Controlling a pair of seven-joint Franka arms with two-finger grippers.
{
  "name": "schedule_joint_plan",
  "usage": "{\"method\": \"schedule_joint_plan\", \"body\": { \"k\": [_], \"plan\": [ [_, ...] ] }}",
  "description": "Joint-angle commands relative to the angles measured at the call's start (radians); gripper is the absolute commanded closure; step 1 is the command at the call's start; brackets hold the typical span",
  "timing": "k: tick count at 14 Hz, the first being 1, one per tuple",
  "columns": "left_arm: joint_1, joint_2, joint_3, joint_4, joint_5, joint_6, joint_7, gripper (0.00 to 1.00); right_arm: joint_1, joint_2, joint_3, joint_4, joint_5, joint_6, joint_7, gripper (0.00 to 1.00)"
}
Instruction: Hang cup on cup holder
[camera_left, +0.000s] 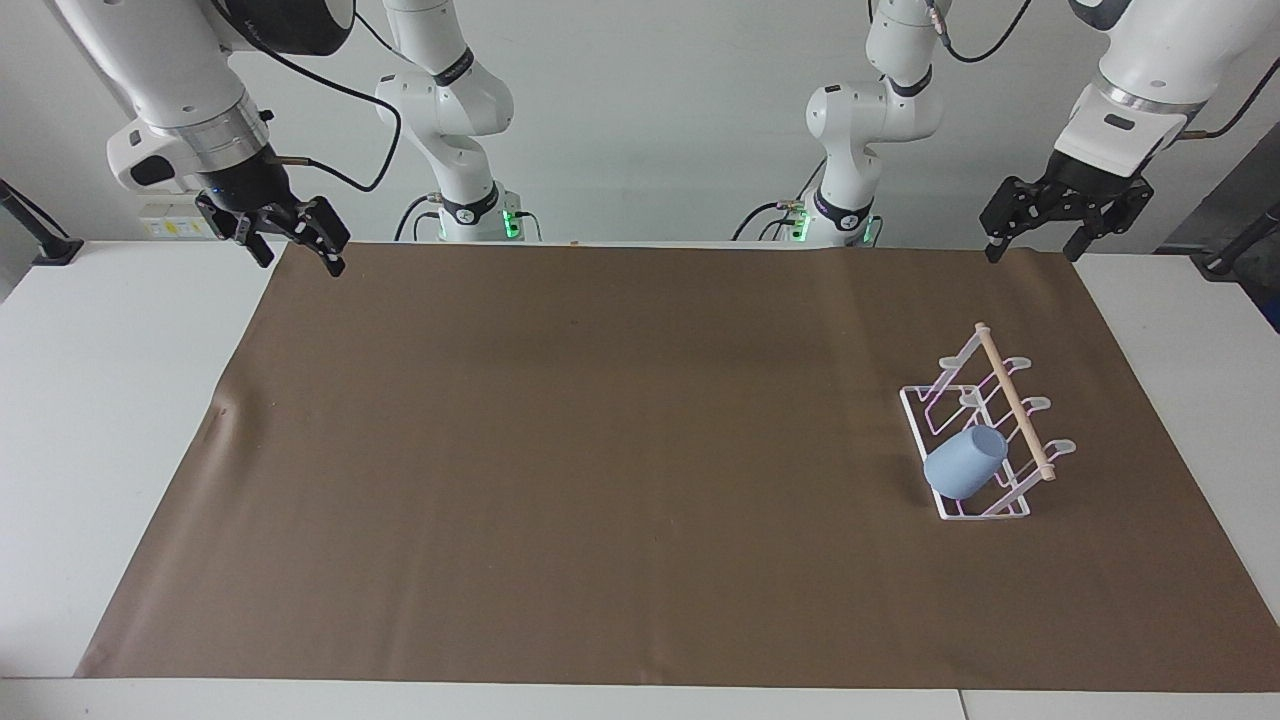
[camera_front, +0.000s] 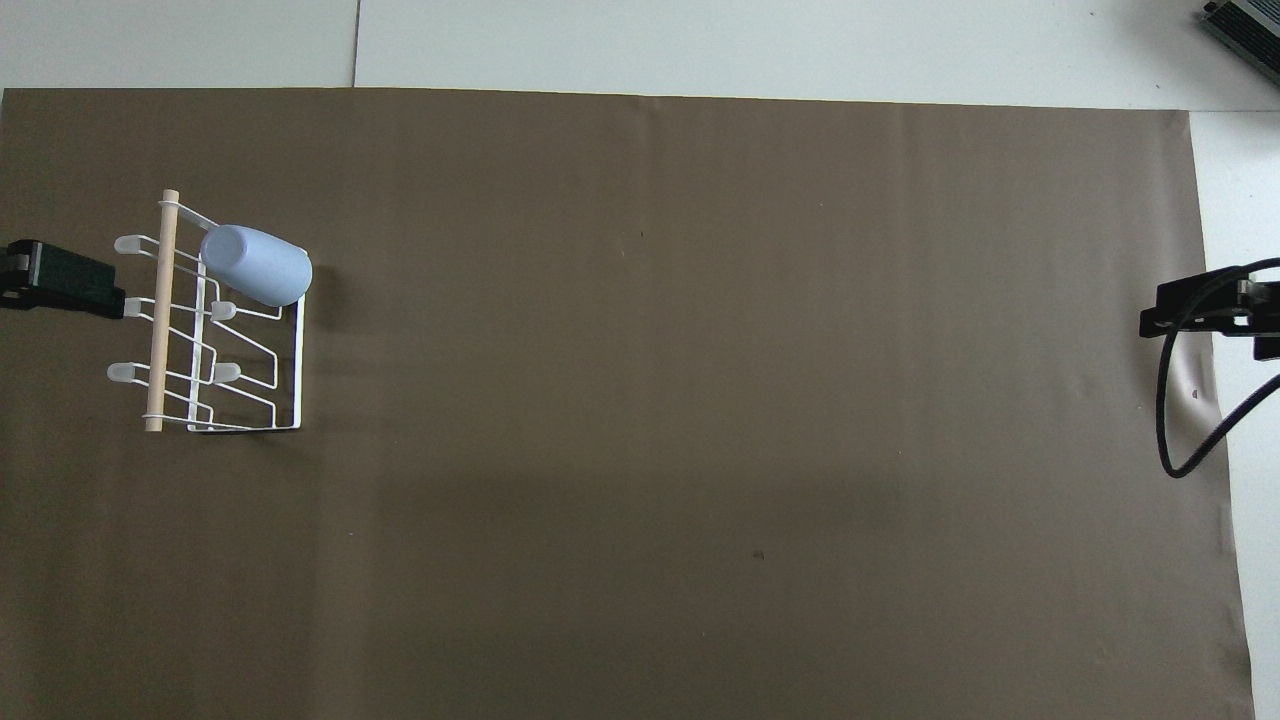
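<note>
The light blue cup (camera_left: 965, 465) sits tilted on a prong of the white wire cup holder (camera_left: 1012, 398), at the holder's end farthest from the robots. It also shows in the overhead view (camera_front: 257, 265), beside the holder's wooden dowel (camera_front: 160, 310). The holder stands at the left arm's end of the table. My left gripper (camera_left: 1030, 252) is open and empty, raised over the mat at the left arm's end, apart from the holder; one of its fingers (camera_front: 70, 285) shows in the overhead view. My right gripper (camera_left: 300, 262) is open and empty and waits over the mat's edge at the right arm's end.
A brown mat (camera_left: 600, 450) covers most of the white table (camera_left: 100, 400). The right arm's black cable (camera_front: 1170, 420) hangs over the mat's edge at that arm's end.
</note>
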Motion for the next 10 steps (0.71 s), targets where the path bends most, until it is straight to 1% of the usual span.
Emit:
{"method": "schedule_joint_plan", "body": {
  "k": [1,2,3,8,10],
  "plan": [
    [0.023,-0.036,0.014,-0.056,-0.026,-0.019,0.07,0.0,-0.007,-0.023,0.0,-0.026,-0.023,-0.001,-0.013,0.0],
    [0.041,-0.053,0.012,-0.095,-0.035,-0.016,0.081,0.0,-0.004,-0.023,-0.003,-0.026,-0.023,0.002,-0.022,0.0],
    [0.043,-0.063,0.012,-0.109,-0.036,-0.013,0.099,0.0,-0.002,-0.025,-0.004,-0.026,-0.023,-0.003,-0.021,0.0],
    [0.038,-0.065,0.012,-0.107,-0.035,-0.015,0.099,0.0,-0.002,-0.026,-0.004,-0.034,-0.023,-0.003,-0.015,0.0],
    [0.035,-0.065,0.012,-0.109,-0.033,-0.012,0.096,0.0,0.002,-0.025,0.0,-0.025,-0.052,-0.011,-0.023,0.0]
  ]
}}
